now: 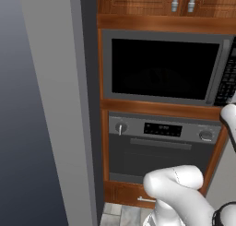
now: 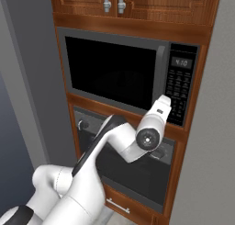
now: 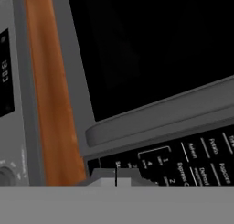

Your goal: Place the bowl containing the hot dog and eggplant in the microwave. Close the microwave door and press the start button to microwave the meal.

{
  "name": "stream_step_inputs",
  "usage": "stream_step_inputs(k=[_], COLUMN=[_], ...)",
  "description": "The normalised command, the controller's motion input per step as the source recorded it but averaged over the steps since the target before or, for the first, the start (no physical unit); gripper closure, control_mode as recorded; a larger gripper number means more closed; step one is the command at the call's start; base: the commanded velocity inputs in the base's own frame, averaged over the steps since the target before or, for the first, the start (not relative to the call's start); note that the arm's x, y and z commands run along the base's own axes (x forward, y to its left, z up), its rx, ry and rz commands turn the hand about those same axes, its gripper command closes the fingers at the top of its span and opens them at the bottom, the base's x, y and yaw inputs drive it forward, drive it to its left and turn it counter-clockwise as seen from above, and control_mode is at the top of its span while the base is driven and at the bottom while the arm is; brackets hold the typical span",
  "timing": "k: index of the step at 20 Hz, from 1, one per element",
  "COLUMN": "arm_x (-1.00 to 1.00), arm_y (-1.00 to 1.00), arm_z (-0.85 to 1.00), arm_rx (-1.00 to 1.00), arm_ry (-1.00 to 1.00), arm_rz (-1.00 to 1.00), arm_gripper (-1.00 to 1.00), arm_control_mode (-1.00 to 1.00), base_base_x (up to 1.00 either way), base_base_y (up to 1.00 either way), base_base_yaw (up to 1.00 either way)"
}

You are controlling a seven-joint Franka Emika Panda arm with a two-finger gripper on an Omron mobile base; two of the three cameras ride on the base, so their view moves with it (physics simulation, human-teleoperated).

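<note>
Reaching toward the keypad [image 2: 180, 88], the hand hovered beside the shut microwave door [image 2: 112, 72], apparently to press start; its fingers' state I cannot tell.

The microwave [image 2: 128, 75] sits in a wall of cabinets, with its door [image 2: 112, 72] shut across the front. The door's handle [image 2: 160, 77] stands upright along the door's right edge, and the keypad [image 2: 180, 88] lies just to the right of it. Above the microwave are two cupboard doors [image 2: 133, 1] with handles [image 2: 113, 2] side by side. Directly below the microwave is the oven [image 1: 161, 146], with one knob [image 1: 120, 127] at its left, another [image 1: 205, 135] at its right and a display [image 1: 162, 129] between them. Under the oven is a drawer [image 2: 124, 203]. The gripper [image 2: 164, 101] is in front of the keypad's lower end, just above the oven's right side.
</note>
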Motion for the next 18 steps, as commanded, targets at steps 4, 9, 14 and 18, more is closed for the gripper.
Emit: stream_step_inputs(k=[4,9,14,18], arm_x=[0.26,0.21,0.19,0.33], arm_y=[-0.13,-0.16,-0.15,-0.05], arm_z=[-0.02,-0.12,-0.19,-0.12], arm_rx=[0.0,0.0,0.0,0.0], arm_ry=[0.0,0.0,0.0,0.0], arm_rz=[-0.01,-0.02,-0.02,-0.02], arm_gripper=[1.0,1.0,1.0,1.0], arm_control_mode=[-1.0,-1.0,-1.0,-1.0], base_base_x=[0.0,0.0,0.0,0.0], base_base_y=[0.0,0.0,0.0,0.0], base_base_yaw=[0.0,0.0,0.0,0.0])
